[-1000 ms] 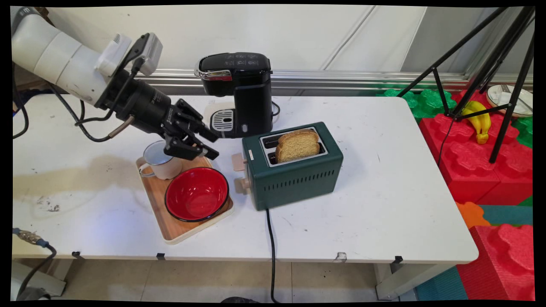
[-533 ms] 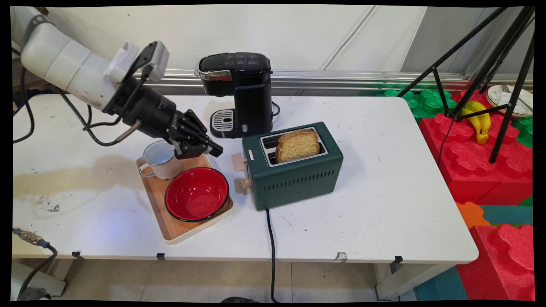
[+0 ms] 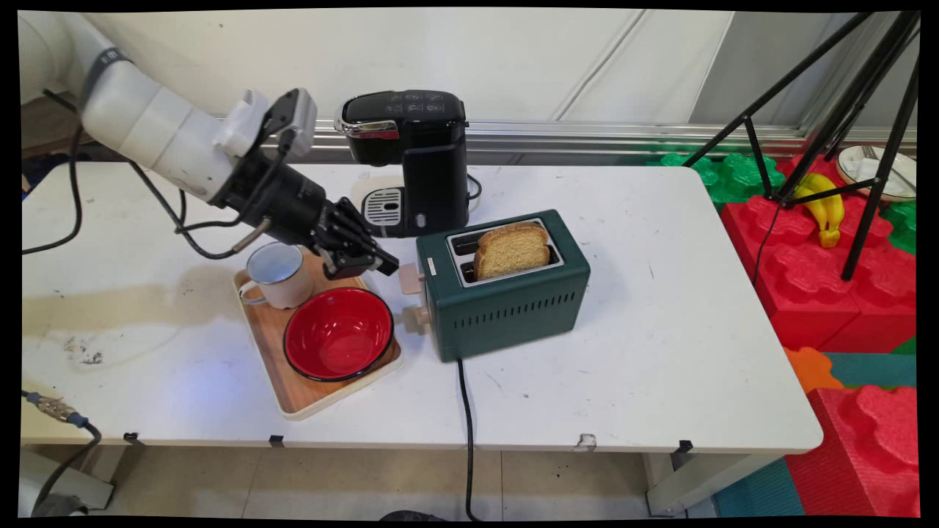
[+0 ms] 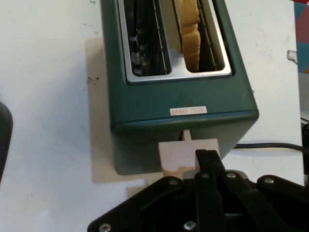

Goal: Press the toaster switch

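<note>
The toaster's lever (image 4: pixel 187 153), a pale flat tab, juts from the left end of the green toaster (image 3: pixel 506 293), near the middle of the white worktop (image 3: pixel 660 330); it looks stiff and light, likely to slide down under a push on its flat top rather than need a grasp. Furthest left, a white mug (image 3: pixel 275 275) and a red bowl (image 3: pixel 337 334) sit on a wooden tray (image 3: pixel 293 396). Above the tray the arm slants down from the upper left, and the gripper (image 3: pixel 385 262) points at the lever, its fingers drawn together with nothing between them, the tip touching or just short of the tab. A slice of bread (image 3: pixel 511 251) stands in the toaster's nearer slot. Behind stands a black coffee machine (image 3: pixel 418 158).
</note>
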You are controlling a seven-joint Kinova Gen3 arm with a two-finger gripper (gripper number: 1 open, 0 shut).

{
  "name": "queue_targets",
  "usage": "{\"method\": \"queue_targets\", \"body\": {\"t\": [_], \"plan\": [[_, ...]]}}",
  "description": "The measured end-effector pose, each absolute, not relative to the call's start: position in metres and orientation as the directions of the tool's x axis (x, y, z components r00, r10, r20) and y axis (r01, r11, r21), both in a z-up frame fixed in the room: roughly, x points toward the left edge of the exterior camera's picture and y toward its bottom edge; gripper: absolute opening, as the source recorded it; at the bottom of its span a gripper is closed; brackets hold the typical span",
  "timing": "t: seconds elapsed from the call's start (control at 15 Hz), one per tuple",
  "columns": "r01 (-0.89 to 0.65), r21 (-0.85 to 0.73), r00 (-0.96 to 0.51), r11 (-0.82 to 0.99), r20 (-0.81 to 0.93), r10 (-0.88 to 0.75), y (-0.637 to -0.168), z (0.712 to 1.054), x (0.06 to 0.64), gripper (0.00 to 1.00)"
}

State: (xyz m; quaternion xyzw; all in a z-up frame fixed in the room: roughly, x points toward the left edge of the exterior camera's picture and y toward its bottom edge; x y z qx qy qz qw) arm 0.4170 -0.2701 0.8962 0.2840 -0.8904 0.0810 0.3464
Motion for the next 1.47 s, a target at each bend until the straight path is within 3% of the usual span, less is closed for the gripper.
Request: {"method": "queue_targets", "body": {"t": [1.47], "plan": [[-0.552,0.057,-0.621,0.832,0.638,-0.455,-0.296,0.841,0.396,0.00]]}}
